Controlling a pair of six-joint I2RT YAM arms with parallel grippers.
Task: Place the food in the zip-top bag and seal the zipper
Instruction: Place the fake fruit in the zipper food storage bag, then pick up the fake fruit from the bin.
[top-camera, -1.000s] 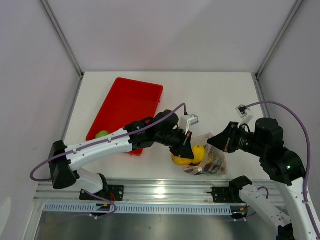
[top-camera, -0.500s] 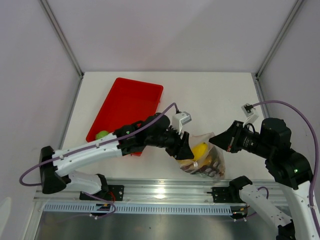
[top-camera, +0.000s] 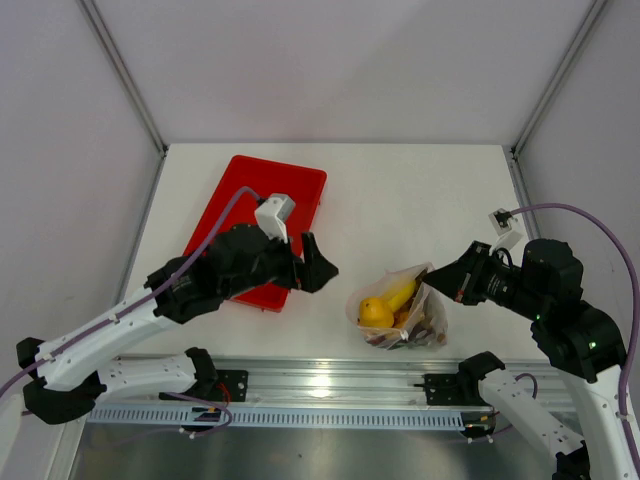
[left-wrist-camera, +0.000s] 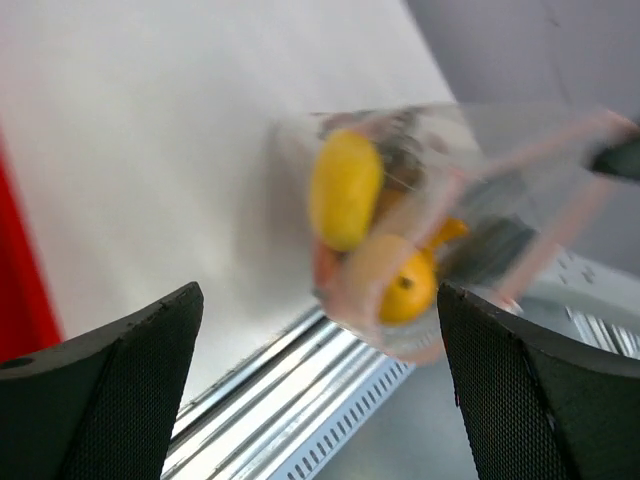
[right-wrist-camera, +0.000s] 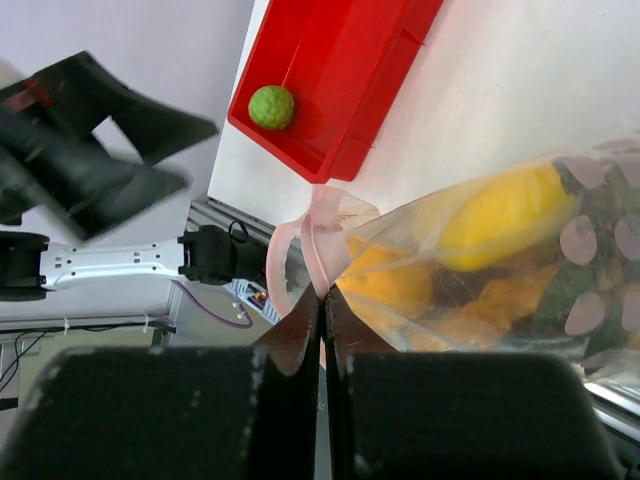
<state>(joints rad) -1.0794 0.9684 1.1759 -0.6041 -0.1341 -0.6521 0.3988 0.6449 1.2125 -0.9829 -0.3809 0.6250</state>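
Observation:
The zip-top bag (top-camera: 400, 312) lies near the table's front edge, with a yellow mango (top-camera: 402, 294) and an orange fruit (top-camera: 375, 313) inside among darker food. My right gripper (top-camera: 432, 286) is shut on the bag's mouth edge, pinching the pinkish zipper (right-wrist-camera: 312, 232); in the right wrist view the mango (right-wrist-camera: 498, 216) and the orange (right-wrist-camera: 385, 285) show through the plastic. My left gripper (top-camera: 318, 268) hangs open and empty to the left of the bag, apart from it. The bag (left-wrist-camera: 440, 225) shows blurred in the left wrist view beyond the open gripper (left-wrist-camera: 325, 400). A green lime (right-wrist-camera: 271, 106) lies in the red tray.
The red tray (top-camera: 290, 190) stands at the back left, partly under my left arm, and its near corner with the lime shows in the right wrist view (right-wrist-camera: 345, 70). A metal rail (top-camera: 320, 380) runs along the table's near edge.
My left gripper has opened and pulled back left towards the tray. The mango still rests inside the bag. The right gripper has kept its grip on the bag.

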